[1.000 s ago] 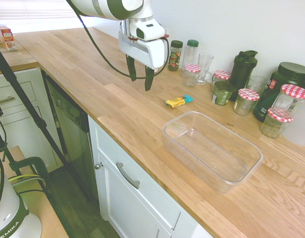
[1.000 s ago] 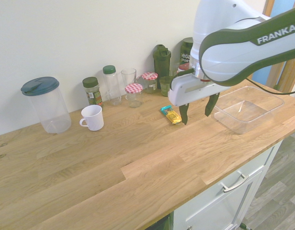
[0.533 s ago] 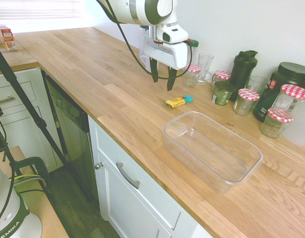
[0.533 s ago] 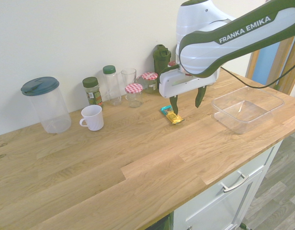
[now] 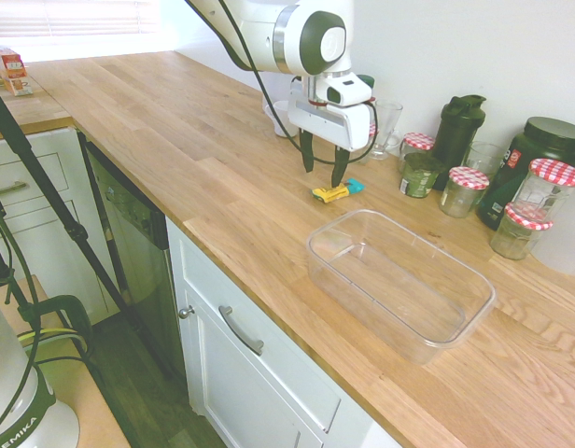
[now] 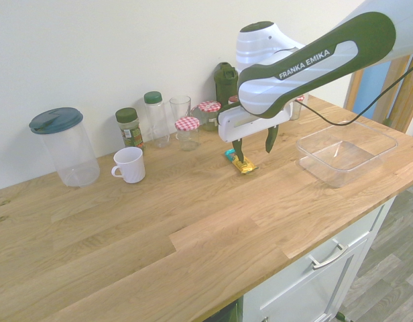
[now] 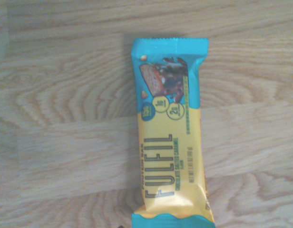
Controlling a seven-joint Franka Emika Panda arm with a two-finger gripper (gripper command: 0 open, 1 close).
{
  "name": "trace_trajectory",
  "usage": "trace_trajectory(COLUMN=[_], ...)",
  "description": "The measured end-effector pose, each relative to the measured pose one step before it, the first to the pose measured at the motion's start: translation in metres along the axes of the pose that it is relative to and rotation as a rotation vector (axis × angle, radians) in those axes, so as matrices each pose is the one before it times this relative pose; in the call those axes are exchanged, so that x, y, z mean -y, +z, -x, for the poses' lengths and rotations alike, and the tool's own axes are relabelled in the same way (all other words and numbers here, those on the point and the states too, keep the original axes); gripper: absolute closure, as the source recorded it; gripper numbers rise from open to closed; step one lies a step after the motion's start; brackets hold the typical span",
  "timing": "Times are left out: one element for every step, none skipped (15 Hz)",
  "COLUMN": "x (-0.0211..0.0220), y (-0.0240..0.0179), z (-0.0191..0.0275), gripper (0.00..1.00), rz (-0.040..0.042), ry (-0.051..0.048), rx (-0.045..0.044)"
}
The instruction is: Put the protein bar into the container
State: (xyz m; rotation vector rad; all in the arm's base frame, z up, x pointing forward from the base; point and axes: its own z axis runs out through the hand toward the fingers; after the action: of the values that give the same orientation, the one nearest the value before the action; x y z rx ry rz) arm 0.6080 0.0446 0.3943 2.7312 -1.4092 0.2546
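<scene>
The protein bar lies flat on the wooden counter, yellow wrapper with teal ends. It fills the wrist view as the protein bar, seen from straight above. My gripper hangs open just above the bar, fingers pointing down and nothing between them. In the second exterior view the gripper stands over the bar, with one finger in front of part of it. The container, a clear empty tub, sits on the counter beyond the bar near the front edge; it also shows as the container.
Jars with red-checked lids, a dark shaker bottle, a drinking glass and spice bottles line the wall. A white mug and a lidded clear pitcher stand further along. The counter's front edge runs close to the tub.
The arm has swung across the counter towards the wall and come down over the protein bar. The fingers stayed open. The bar and the container have not moved.
</scene>
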Motion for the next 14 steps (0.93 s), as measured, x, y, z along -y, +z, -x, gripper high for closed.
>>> trace_trajectory(x=[0.00193, 0.0026, 0.00277, 0.00358, 0.00307, 0.00309, 0.00311, 0.00336, 0.0036, 0.00359, 0.00256, 0.00181, 0.00016, -0.00115], y=[0.00311, 0.00236, 0.00109, -0.00044, 0.00021, 0.00184, 0.00407, 0.00596, 0.00667, 0.00498, 0.00384, 0.00312, 0.00321, 0.00348], z=[-0.00121, -0.00227, -0.00307, -0.00367, -0.00275, -0.00205, -0.00074, 0.00014, 0.00061, 0.0001, -0.00071, -0.00238, -0.00344, -0.00354], gripper=[0.0, 0.0, 0.0, 0.0, 0.0, 0.0, 0.0, 0.0, 0.0, 0.0, 0.0, 0.0, 0.0, 0.0], rz=[-0.00409, -0.00177, -0.00345, -0.00615, -0.00557, -0.00217, 0.0019, 0.00471, 0.00573, 0.00353, 0.00197, 0.00091, 0.00272, 0.00426], ry=[-0.00575, -0.00092, 0.0017, -0.00028, -0.0029, -0.00341, -0.00292, -0.00293, -0.0033, -0.00264, -0.00006, 0.00253, 0.00349, 0.00215], rx=[-0.00119, -0.00033, -0.00063, -0.00106, 0.0013, 0.00218, 0.0022, 0.0033, 0.00327, 0.00155, 0.00162, 0.0007, -0.00015, 0.00062])
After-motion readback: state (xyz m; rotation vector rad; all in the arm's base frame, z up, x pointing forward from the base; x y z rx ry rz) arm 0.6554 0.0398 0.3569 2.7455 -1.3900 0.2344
